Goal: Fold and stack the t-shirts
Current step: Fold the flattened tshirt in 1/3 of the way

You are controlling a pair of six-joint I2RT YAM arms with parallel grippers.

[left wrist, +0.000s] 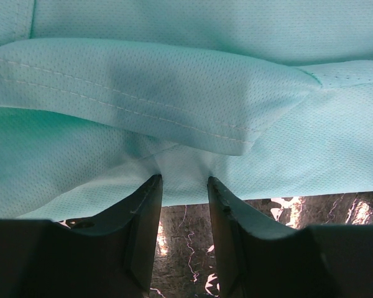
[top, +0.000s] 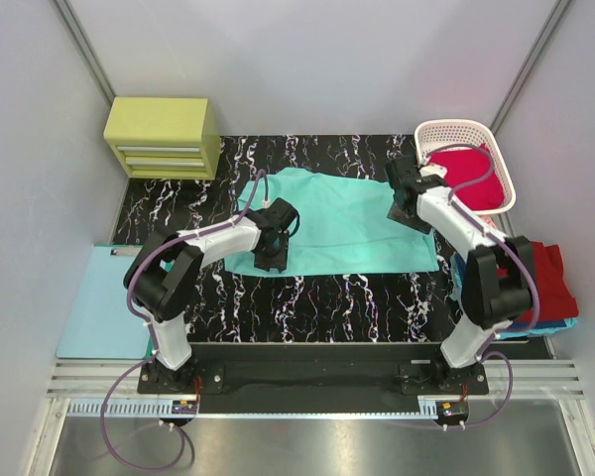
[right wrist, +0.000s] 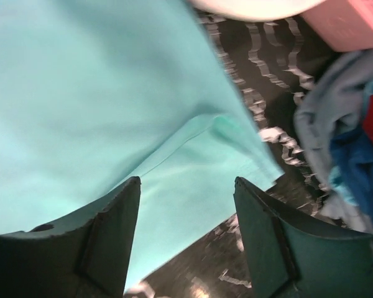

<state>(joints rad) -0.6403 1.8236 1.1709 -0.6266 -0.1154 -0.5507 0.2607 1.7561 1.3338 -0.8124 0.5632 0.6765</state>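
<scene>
Stood over the near hem of the mint-teal mesh cloth t-shirt [left wrist: 174,81] with the tips of the left gripper [left wrist: 183,180] parted, nothing pinched between them. Not held, by the look of it. Could have slipped free on a quick lift, or dragged the whole shirt across the black white-veined tabletop [left wrist: 186,248] below the claw instead of folding it. Showed, just beyond the tips, a flap doubled over along a stitched hem. Might have set a crooked crease if carried forward like that.

Stood released at the right gripper [right wrist: 186,183], jaws wide with nothing between them and the shirt's corner spread flat under and ahead of it. Had no hold on that side either, so risked a skewed fold under a one-sided pull. Noted a heap of blue and dark red cloth t-shirts [right wrist: 354,164] farther off to that claw's right. Could have snagged them on a low sweep.
</scene>
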